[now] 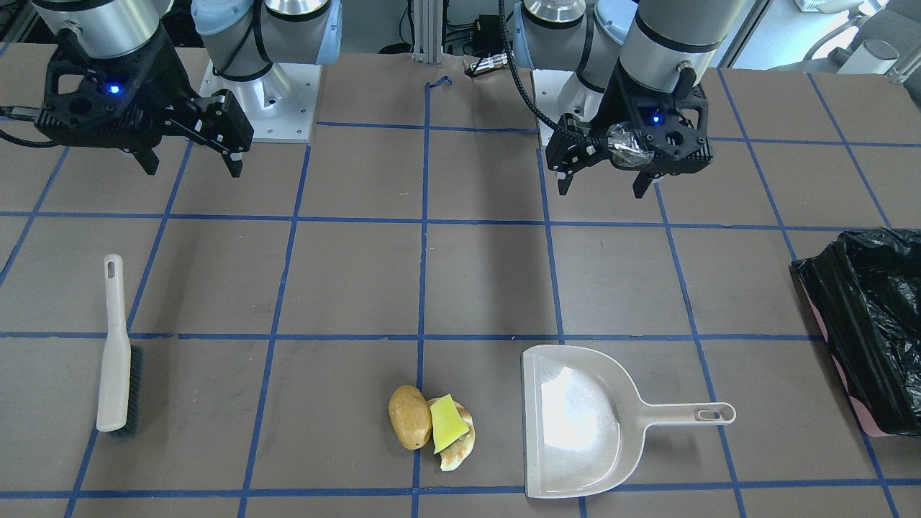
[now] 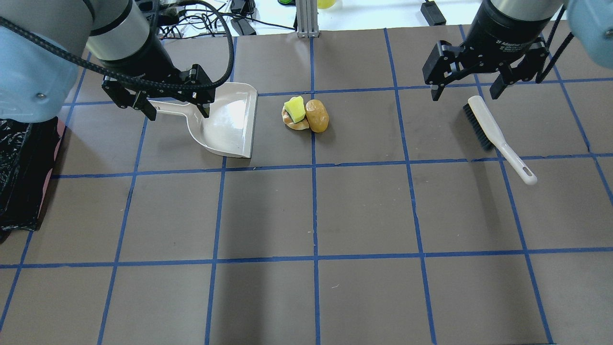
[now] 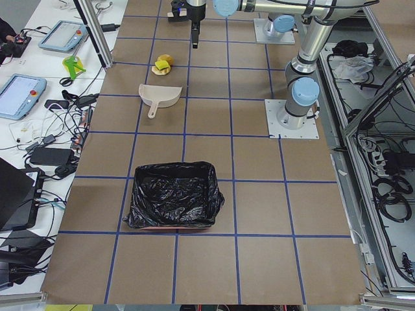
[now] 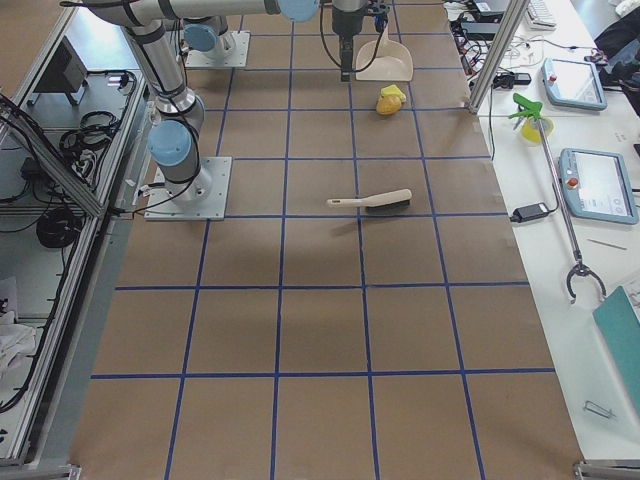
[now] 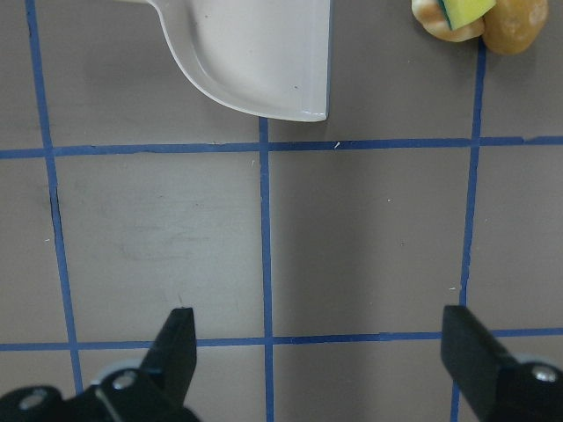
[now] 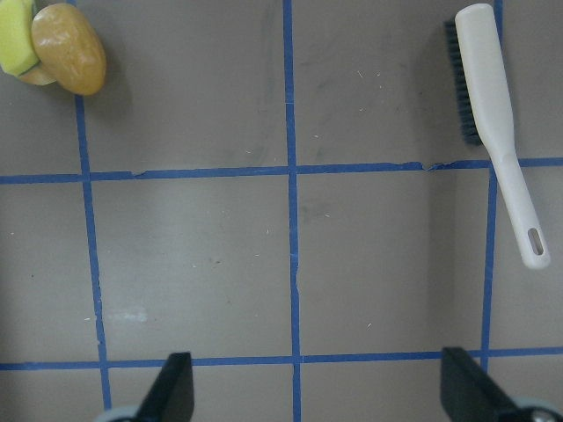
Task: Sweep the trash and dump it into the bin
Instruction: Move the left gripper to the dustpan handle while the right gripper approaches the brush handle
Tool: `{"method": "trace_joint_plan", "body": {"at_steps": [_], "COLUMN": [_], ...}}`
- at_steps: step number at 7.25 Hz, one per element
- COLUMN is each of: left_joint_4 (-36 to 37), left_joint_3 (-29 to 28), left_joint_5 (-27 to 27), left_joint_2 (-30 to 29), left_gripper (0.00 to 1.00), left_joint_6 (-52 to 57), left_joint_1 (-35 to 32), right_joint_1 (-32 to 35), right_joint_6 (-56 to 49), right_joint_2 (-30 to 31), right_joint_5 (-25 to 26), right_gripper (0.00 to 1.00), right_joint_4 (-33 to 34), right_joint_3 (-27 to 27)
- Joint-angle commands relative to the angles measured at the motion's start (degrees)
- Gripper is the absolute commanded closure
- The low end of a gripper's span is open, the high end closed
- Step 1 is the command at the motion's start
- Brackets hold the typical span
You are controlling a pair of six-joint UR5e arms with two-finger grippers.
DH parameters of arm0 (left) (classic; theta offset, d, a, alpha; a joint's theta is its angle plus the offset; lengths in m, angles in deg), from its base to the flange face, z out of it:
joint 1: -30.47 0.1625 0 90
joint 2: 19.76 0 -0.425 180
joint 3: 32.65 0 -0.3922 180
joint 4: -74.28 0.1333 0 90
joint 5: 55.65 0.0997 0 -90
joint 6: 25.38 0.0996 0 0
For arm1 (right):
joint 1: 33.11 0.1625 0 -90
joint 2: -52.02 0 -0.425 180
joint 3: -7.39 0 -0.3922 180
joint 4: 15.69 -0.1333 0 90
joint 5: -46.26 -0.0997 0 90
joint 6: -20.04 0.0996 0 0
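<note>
The trash is a small pile: a brown potato-like lump (image 1: 409,416), a yellow sponge piece (image 1: 447,423) and a tan bread scrap (image 1: 458,450). It also shows in the overhead view (image 2: 306,116). The bin (image 1: 838,309), lined with a black bag, stands at the table's end on my left and also shows in the overhead view (image 2: 21,158). My left gripper (image 2: 178,115) is open and empty, held above the table near the dustpan's handle. My right gripper (image 2: 465,96) is open and empty, held above the table nearer the brush's handle end.
A beige dustpan (image 1: 575,424) lies beside the trash, its mouth toward the pile and its handle toward the bin. A beige hand brush (image 1: 115,352) with dark bristles lies on the other side. Blue tape lines grid the brown table.
</note>
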Motion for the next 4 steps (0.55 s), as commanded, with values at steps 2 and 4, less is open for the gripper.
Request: {"method": "trace_joint_plan", "body": {"at_steps": [2,4], "left_joint_4": [-0.1,0.7], "left_joint_3": [0.7,0.6], "left_joint_5": [0.2,0.2], "left_joint_2": [0.4,-0.8], "left_gripper": [0.0,0.0], "left_joint_6": [0.0,3.5], "left_joint_1": [0.0,1.5], "right_joint_1": [0.0,-0.2], "right_joint_6": [0.0,-0.2], "right_joint_2": [0.0,-0.4], "right_joint_5": [-0.1,-0.2], "right_gripper": [0.0,0.0], "right_joint_4": [0.4,2.5], "right_joint_3": [0.0,0.1]}}
